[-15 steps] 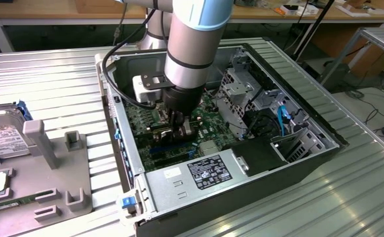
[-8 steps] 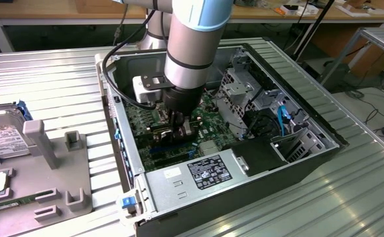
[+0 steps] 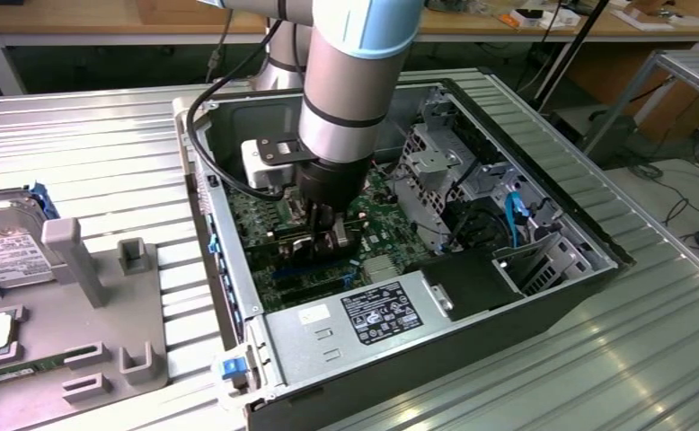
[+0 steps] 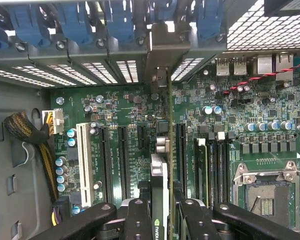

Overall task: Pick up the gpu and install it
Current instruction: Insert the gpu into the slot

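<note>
wrist view: jaws clamp the gpu (image 4: 160, 185) edge-on above the motherboard (image 4: 120, 115).

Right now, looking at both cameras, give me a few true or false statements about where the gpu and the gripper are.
1. The gripper is shut on the gpu. True.
2. The gpu lies on the grey tray. False: it stands on edge inside the computer case, over the motherboard.
3. The hard drive sits outside the case, at the exterior view's left. True.
4. The case's side is closed. False: it is open.
</note>
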Available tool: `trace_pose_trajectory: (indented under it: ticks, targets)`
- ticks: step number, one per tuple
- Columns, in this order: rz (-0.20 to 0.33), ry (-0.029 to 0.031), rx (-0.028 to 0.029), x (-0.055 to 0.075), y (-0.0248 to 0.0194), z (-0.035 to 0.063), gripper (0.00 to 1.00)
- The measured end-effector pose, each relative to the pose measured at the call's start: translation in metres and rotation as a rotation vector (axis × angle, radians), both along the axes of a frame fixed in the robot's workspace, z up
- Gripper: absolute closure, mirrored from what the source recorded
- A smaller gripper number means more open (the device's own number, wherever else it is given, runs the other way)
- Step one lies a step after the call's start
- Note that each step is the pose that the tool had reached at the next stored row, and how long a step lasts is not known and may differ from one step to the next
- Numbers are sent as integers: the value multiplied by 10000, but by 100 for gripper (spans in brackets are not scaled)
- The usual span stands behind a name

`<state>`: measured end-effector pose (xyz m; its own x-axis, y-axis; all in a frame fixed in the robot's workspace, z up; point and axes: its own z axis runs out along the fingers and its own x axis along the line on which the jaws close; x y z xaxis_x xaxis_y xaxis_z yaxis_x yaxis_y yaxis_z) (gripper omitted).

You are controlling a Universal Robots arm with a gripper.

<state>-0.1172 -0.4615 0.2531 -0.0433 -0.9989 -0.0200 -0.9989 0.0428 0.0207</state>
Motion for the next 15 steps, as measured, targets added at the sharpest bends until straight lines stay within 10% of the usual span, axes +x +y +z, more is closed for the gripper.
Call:
trace_pose_trajectory:
  ticks: [15]
  targets:
    - [0,24,-1,0,0,58,73]
